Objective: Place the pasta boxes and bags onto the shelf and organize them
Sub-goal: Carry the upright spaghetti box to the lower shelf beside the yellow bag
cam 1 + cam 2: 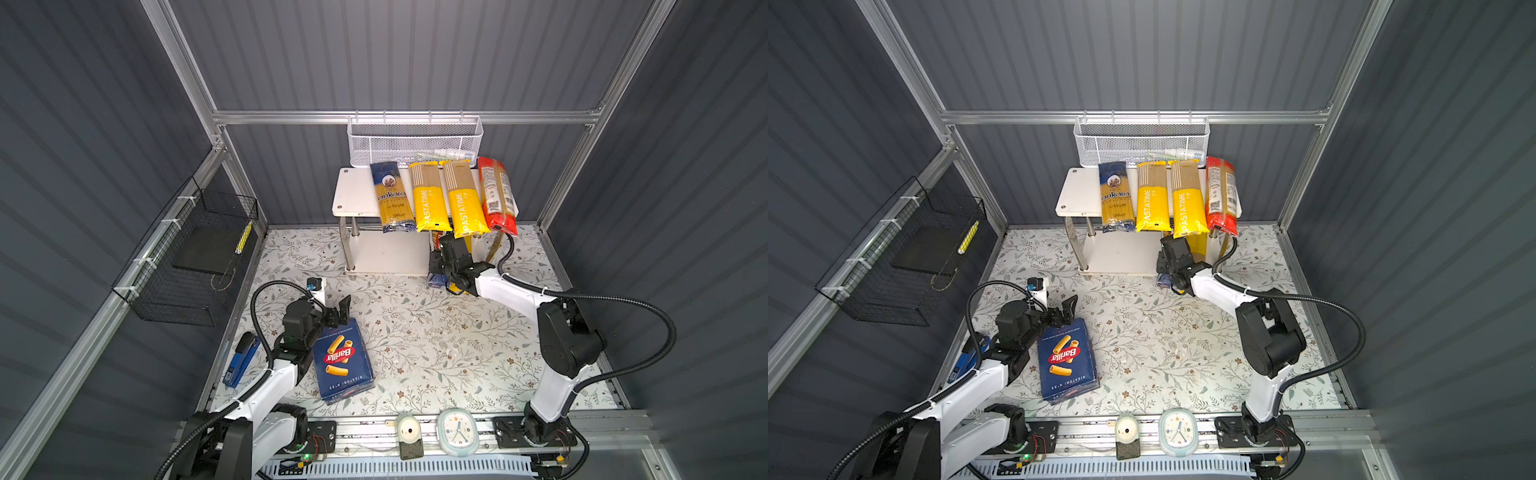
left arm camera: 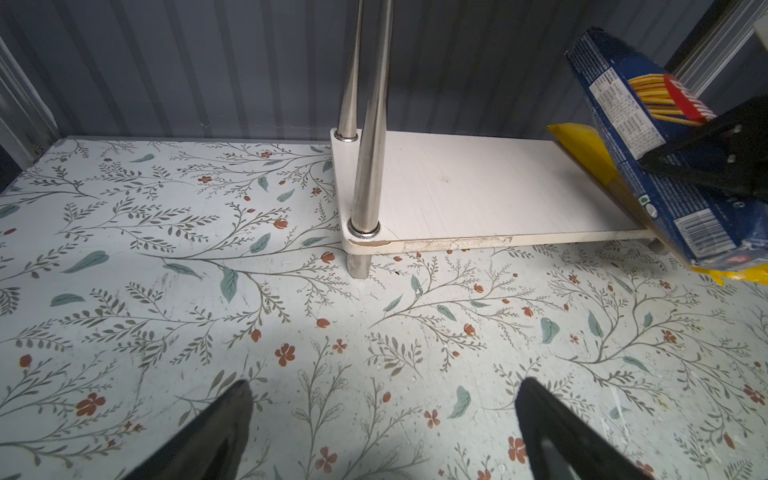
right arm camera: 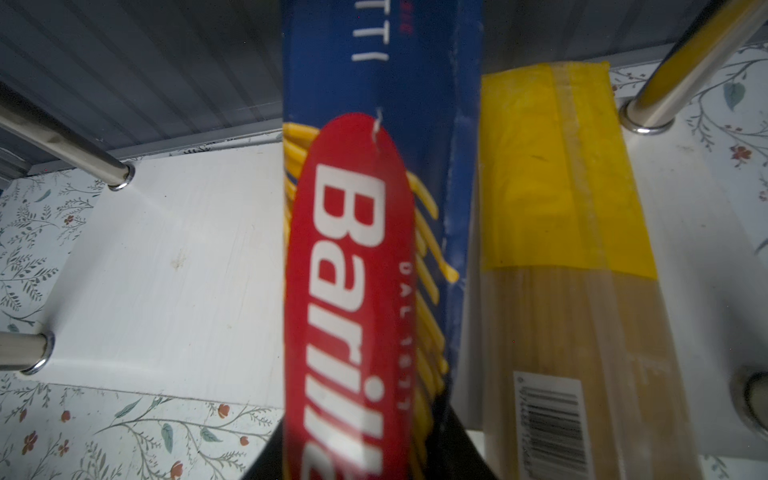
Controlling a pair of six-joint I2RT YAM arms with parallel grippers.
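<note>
Pasta boxes are in two places. The wide box lies flat on the flowered table, picture side up. It is just behind the fingers of the left gripper, toward the base of that arm. I cannot tell whether it touches them. The left gripper has its jaws wide apart and nothing is between them.

Ahead of this gripper, well apart from it, stands the shelf. The left part of both its boards is bare. On the upper board, ahead and to the right of the left gripper, four bags lie side by side with their near ends hanging over the front edge: the blue bag, the left yellow bag, the right yellow bag and the red bag.

Under these bags, the right gripper is clamped on the narrow box, closer to its near end. The box is tilted. From the gripper it rises forward over the lower board, and its near end hangs down in front of that board's edge, close to the table. Just to the right of the gripper and the box, the barcode bag lies flat on the lower board, with its yellow end pointing away from the gripper.
</note>
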